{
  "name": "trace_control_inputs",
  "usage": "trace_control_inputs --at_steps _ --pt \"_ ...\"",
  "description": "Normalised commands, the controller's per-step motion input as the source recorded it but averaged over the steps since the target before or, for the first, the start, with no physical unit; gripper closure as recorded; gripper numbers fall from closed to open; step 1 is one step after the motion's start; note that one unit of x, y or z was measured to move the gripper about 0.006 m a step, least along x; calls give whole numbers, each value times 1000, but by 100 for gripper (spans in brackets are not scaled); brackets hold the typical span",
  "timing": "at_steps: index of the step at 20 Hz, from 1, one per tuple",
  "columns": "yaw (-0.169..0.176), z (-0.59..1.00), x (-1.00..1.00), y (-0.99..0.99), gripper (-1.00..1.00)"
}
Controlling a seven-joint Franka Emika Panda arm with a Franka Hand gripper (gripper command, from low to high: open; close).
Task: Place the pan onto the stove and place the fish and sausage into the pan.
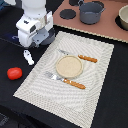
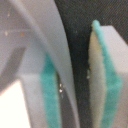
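The white fish [image 1: 28,56] lies on the black table just off the placemat's left edge in the exterior view. The red sausage [image 1: 14,73] lies further to that view's left, nearer the front. The blue-grey pan [image 1: 91,12] stands on the pinkish-brown stove [image 1: 107,31] at the back; its side handles are visible. My gripper [image 1: 36,43] hangs just above and behind the fish. In the wrist view the gripper [image 2: 75,75] has its teal pads [image 2: 102,65] apart with a dark gap between them. A blurred pale curved band crosses in front of one pad.
A pale striped placemat [image 1: 95,70] holds a round beige plate [image 1: 68,66], a fork [image 1: 65,80] and another utensil [image 1: 80,56] with orange handles. A cream bowl [image 1: 123,17] sits at the exterior view's right edge. Dark burner discs [image 1: 67,13] lie on the stove.
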Motion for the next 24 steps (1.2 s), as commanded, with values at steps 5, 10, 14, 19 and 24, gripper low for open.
trace_control_inputs --at_steps 5,10,14,19,24 --pt "0 648 1 0 100" --pt "12 1000 129 151 100" --pt "98 977 119 522 100" --pt "107 694 249 788 100" --pt "108 358 168 713 100"
